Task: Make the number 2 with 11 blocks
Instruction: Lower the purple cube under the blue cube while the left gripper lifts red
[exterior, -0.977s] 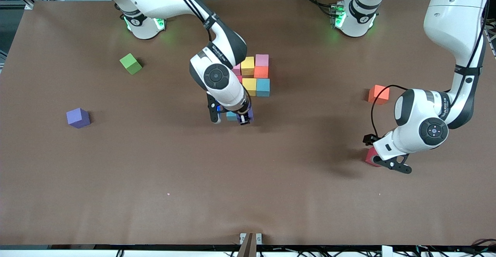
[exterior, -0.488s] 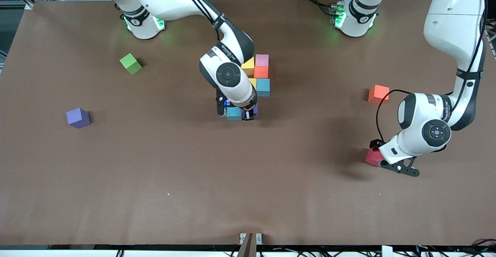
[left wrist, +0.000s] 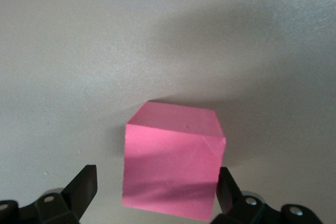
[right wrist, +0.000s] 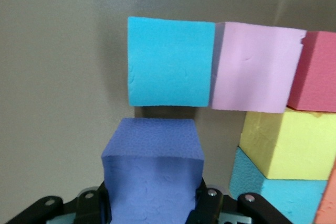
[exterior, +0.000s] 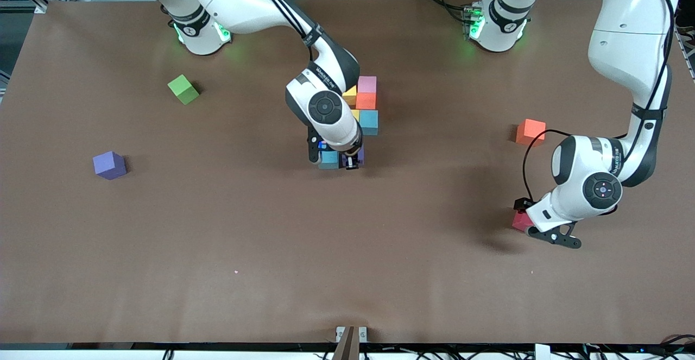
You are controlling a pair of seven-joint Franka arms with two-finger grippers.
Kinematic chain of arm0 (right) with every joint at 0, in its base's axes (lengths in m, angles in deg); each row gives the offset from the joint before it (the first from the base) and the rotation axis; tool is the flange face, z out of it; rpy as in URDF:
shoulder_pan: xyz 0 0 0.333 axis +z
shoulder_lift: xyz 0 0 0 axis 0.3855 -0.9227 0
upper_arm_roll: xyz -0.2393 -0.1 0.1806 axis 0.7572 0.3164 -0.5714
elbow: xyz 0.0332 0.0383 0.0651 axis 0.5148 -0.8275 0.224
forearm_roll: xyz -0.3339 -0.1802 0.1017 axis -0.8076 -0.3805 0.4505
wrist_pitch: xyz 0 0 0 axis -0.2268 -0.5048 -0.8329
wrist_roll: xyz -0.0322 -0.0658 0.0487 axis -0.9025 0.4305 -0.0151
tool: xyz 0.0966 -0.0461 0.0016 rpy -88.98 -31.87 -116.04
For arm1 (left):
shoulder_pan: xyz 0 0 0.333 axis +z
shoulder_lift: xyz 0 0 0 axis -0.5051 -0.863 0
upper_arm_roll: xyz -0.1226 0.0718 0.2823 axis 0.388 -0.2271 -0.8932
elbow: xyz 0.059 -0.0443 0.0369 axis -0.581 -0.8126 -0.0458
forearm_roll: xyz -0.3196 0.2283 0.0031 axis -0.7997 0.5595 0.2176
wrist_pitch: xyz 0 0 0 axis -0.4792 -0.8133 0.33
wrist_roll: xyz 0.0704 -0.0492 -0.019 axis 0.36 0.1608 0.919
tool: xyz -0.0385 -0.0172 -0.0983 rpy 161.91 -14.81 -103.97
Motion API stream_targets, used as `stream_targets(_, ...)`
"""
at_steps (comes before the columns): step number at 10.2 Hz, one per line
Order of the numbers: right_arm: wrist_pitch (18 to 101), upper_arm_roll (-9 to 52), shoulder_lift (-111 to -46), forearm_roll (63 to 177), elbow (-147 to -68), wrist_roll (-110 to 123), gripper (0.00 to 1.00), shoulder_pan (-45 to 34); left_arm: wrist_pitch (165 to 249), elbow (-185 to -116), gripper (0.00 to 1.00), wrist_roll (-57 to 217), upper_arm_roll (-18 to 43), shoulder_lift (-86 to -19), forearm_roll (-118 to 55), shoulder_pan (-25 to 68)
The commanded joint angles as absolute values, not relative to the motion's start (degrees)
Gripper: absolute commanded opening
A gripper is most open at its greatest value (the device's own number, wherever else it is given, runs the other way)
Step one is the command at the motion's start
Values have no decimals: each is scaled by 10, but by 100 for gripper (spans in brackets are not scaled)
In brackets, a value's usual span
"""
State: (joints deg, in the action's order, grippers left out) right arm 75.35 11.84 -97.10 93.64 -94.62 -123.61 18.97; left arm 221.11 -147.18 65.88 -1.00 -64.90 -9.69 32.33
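Starting at the right arm's end of the desk (exterior: 228, 224), a green cube (exterior: 183, 89) sits well apart from the number 2 (exterior: 362, 107), and a loose purple block (exterior: 109, 164) lies nearer the front camera than that cube, also well apart from the number 2.

The number 2, partly built, stands near the middle of the desk as a cluster of touching cubes: a pink block (exterior: 367, 83), a red block (exterior: 366, 100), a yellow block (exterior: 349, 95) and two light blue blocks (exterior: 368, 122) show in the front view, the rest mostly hidden by the right arm. The right end effector (exterior: 332, 160) is low at the camera-side edge of the number 2, its fingers closed on a second purple block (right wrist: 152, 182). In the right wrist view this held block sits just beside a light blue cube (right wrist: 170, 62) that touches a pale pink cube (right wrist: 257, 66).

Toward the left arm's end, an orange block (exterior: 530, 131) rests well apart from the number 2. Nearer the camera than it, the left end effector (exterior: 535, 224) is down at a deep pink block (left wrist: 170, 161); its fingers (left wrist: 79, 190) stand open on either side of the block, with a clear gap at one finger, while contact at the other cannot be told.
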Motion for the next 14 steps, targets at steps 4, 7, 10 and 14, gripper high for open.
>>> stream_targets(4, 785, 129, -973, 948, -979, -1244, 39, 199, 2213, -1463, 7, 671, -19, -660, -105, 303)
stream_targets(7, 788, 129, -973, 948, -988, -1242, 39, 202, 2205, -1464, 0, 665, -15, -635, -106, 303)
stream_targets(10, 789, 129, -973, 946, -992, -1236, 39, 203, 2132, -1465, 0, 659, 28, -593, -105, 302)
stream_targets(14, 789, 129, -973, 940, -993, -1227, 39, 205, 2080, -1466, 0, 618, 65, -547, -96, 299)
